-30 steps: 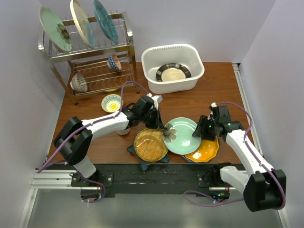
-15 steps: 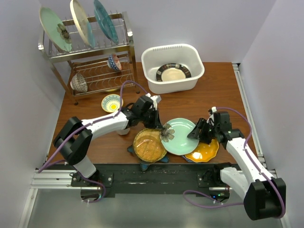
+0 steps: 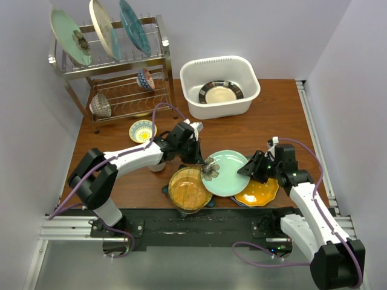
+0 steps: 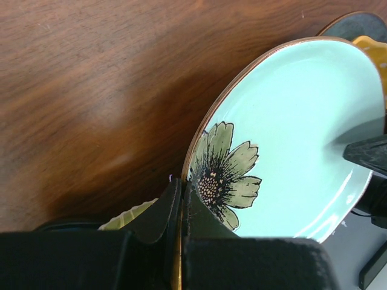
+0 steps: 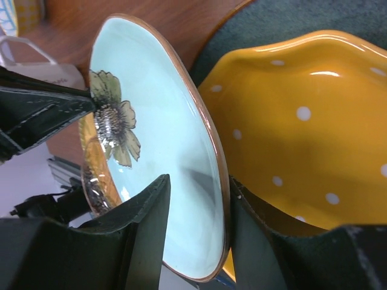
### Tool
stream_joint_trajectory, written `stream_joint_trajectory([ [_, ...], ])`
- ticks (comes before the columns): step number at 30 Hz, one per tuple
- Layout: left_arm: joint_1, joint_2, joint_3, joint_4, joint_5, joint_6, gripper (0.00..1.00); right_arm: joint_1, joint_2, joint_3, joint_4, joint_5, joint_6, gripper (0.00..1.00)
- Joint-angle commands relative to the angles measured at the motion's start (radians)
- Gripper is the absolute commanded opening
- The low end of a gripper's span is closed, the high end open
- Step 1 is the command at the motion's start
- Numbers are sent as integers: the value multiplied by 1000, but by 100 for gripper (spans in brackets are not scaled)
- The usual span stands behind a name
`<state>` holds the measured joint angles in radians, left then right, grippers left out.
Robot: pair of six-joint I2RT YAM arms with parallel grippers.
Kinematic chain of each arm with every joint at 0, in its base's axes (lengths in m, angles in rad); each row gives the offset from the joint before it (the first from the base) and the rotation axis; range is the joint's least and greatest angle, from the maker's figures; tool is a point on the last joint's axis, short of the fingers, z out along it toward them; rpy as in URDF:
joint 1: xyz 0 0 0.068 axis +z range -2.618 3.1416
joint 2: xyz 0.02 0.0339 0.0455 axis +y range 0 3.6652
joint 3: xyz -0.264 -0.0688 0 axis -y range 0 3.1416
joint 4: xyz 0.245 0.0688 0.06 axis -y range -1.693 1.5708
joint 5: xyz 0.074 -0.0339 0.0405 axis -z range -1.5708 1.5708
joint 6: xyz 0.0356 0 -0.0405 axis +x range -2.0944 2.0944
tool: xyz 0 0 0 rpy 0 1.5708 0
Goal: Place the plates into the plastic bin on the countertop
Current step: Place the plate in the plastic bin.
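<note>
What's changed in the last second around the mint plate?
The right gripper moved left; its jaws straddle the rim of the mint flower plate, narrowing but not clamped. The left gripper, pinching the flower edge, carried the plate slightly left over the amber plate. The orange dotted plate and plastic bin stayed put.

Flower plate: you are looking at a mint-green round ceramic plate [image 3: 228, 174] with a thin copper-brown rim and one olive, black-outlined flower with a dark speckled centre.
Dotted plate: your orange scalloped ceramic plate [image 5: 302, 127] carries scattered white dots.
Amber plate: the amber round ribbed plate [image 3: 186, 188] shows you a golden-brown sheen.
Bin: your white rectangular plastic bin [image 3: 245, 104] is plain; the round striped plate [image 3: 221, 92] in it has a black-and-white rim and a gold centre.
Countertop: you get the reddish-brown wood-grain flat countertop [image 3: 275, 118].
</note>
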<state>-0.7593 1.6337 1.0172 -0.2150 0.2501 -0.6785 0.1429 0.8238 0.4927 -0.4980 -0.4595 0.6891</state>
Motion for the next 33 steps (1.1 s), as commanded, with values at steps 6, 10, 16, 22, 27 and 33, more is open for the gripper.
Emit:
stream_joint_trajectory([
  [6,-6,-20,14,71,38,10,0,1,-49,-12,177,-139,108,41],
  [10,-5,-28,15,78,44,7,0,3,-55,-22,207,-162,130,41],
  [16,2,-40,20,98,49,0,0,3,-55,-37,265,-194,162,40],
  [22,5,-55,24,100,41,-10,0,3,-43,-42,288,-217,168,39],
  [27,8,-81,29,103,29,-13,0,1,-37,-43,296,-241,167,37],
  [33,8,-92,32,111,28,-23,0,1,-29,-40,294,-260,155,33],
])
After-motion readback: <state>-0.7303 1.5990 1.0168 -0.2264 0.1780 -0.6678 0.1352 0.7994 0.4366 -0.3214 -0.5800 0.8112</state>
